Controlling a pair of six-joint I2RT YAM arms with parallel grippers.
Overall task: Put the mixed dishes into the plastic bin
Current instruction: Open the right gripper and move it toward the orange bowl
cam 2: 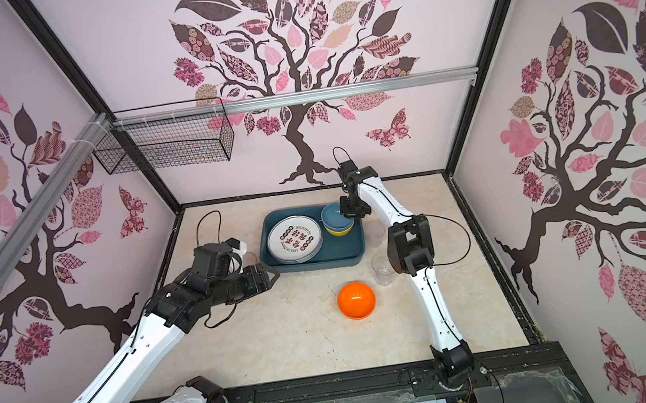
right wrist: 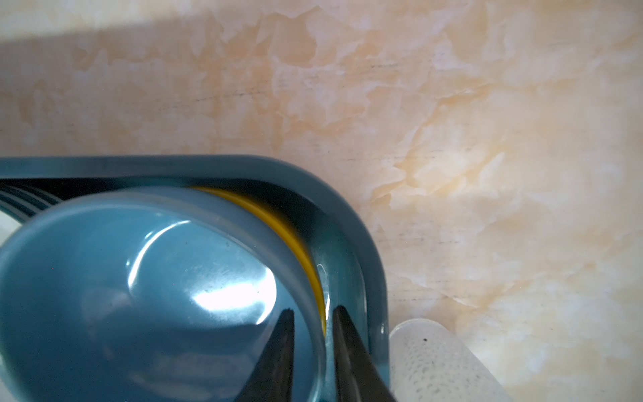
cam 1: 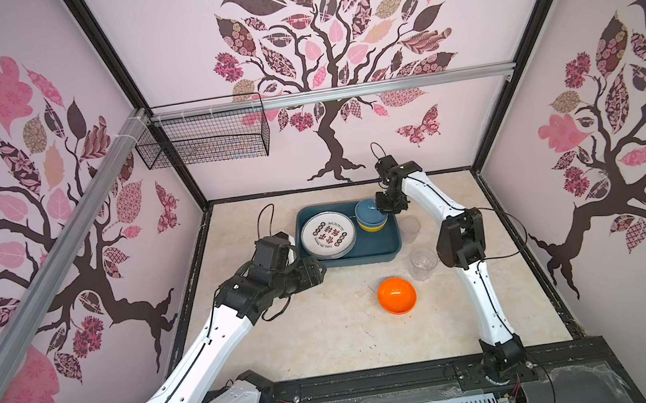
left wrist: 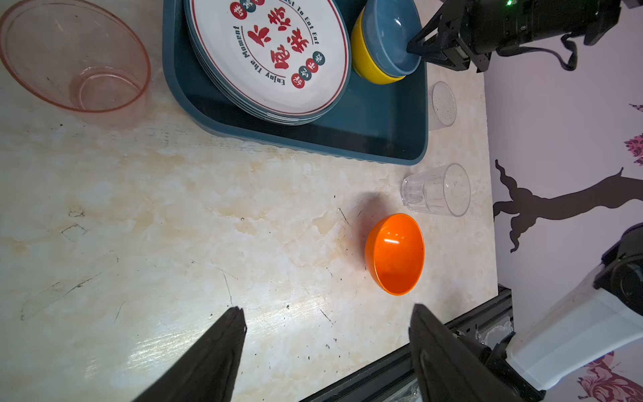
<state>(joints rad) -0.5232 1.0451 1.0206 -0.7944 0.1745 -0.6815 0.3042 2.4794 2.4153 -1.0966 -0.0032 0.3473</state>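
our right gripper (right wrist: 314, 309) straddles the blue bowl (right wrist: 139, 296) rim, barely parted — yellow bowl (right wrist: 278, 219) beneath, bin (right wrist: 362, 240) wall and a cup (right wrist: 435, 358) crowding it; left gripper (left wrist: 327, 308) wide, empty.

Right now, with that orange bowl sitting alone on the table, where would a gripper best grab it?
By the rim, from above. The orange bowl sits upright with its mouth open, and its smooth rounded sides offer little hold. Pinching the thin wall, one side of the gripper inside and one outside, should hold it firmly.
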